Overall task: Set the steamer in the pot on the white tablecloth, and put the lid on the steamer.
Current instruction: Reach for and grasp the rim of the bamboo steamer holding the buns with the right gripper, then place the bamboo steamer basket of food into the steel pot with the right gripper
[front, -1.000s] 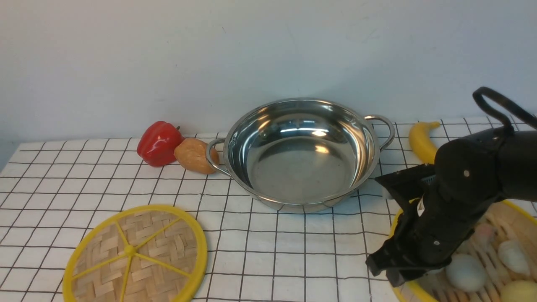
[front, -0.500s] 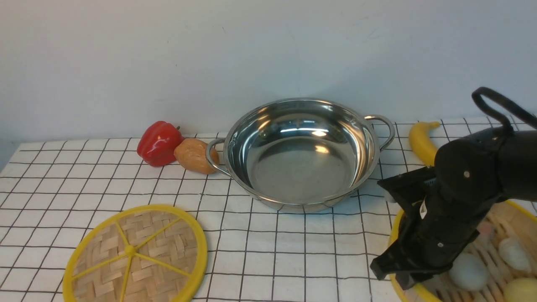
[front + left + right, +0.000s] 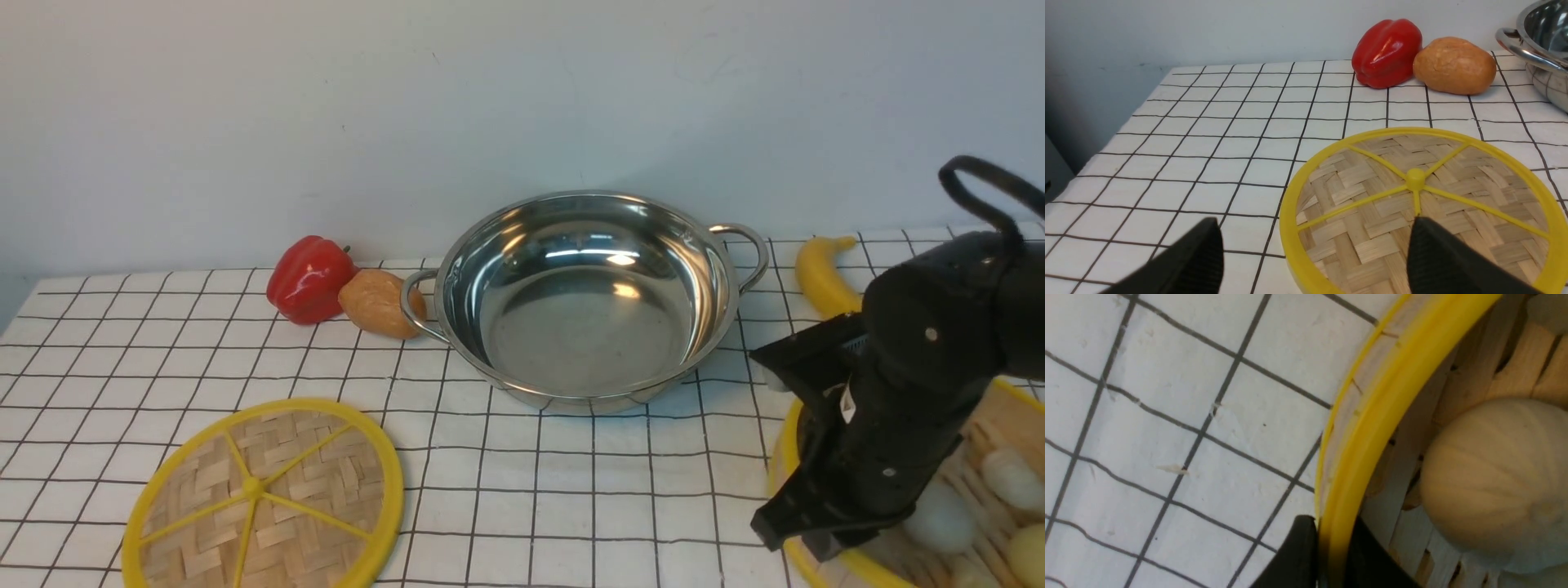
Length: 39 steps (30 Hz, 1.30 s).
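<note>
- While the surface is read as a clock face from the front view, twelve at the far wall, a white tablecloth (image 3: 571, 490) with a thin black grid of squares covers all that shows of it.
- At seven o'clock lies the flat, round, woven-bamboo lid (image 3: 261, 490) with a thick yellow rim and five yellow spokes, flat on the cloth.
- The left claw (image 3: 1314, 228), seen only in its wrist view, has its two black fingers (image 3: 1196, 261) spread wide and grips nothing; one fingertip shows over the lid, the other over bare cloth.
- At ten o'clock a glossy red bell pepper (image 3: 309, 278) and a rounded brown potato (image 3: 377, 304) sit side by side, seemingly touching.
- Near the centre, toward twelve, stands the wide, shallow, shiny stainless-steel pot (image 3: 588, 302), upright, its left loop handle just beside the potato.
- At two o'clock a yellow banana (image 3: 820, 273) lies on the cloth beyond the black right arm (image 3: 922, 367).
- At four o'clock, cut off by the frame edge, is the round bamboo-slat steamer (image 3: 1000, 425) with yellow rims, outside the pot; pale toy buns (image 3: 939, 514) lie on its slatted floor. Whether it rests on the cloth or is raised I cannot tell.
- The right claw (image 3: 804, 539) points down at the steamer's eight o'clock edge, its black fingers (image 3: 1298, 559) clamped on the yellow rim, one outside the wall, one inside, just beside a ribbed bun (image 3: 1490, 482).
</note>
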Each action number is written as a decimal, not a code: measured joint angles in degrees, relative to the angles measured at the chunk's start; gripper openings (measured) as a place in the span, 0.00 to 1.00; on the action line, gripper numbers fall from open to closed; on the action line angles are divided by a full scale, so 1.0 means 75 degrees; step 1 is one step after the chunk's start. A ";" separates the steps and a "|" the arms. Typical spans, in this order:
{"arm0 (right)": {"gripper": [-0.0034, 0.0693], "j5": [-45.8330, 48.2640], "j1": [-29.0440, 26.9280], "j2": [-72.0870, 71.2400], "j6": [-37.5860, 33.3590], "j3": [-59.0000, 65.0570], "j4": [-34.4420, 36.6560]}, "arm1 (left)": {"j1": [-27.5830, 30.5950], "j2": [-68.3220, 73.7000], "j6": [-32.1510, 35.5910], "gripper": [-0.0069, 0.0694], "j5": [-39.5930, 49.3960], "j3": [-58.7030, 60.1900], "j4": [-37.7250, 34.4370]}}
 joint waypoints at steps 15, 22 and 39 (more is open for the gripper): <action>0.16 0.1437 0.0000 -0.0617 -0.0643 -0.1796 -0.0027 | 0.0000 0.0000 0.0000 0.82 0.0000 0.0000 0.0000; 0.16 0.1476 0.0000 -0.0583 -0.1275 -0.2716 -0.0026 | 0.0000 0.0000 0.0000 0.82 0.0000 0.0000 0.0000; 0.16 0.1651 0.0000 0.1504 -0.3914 -0.5548 -0.0033 | 0.0000 0.0000 0.0000 0.82 0.0000 0.0000 0.0000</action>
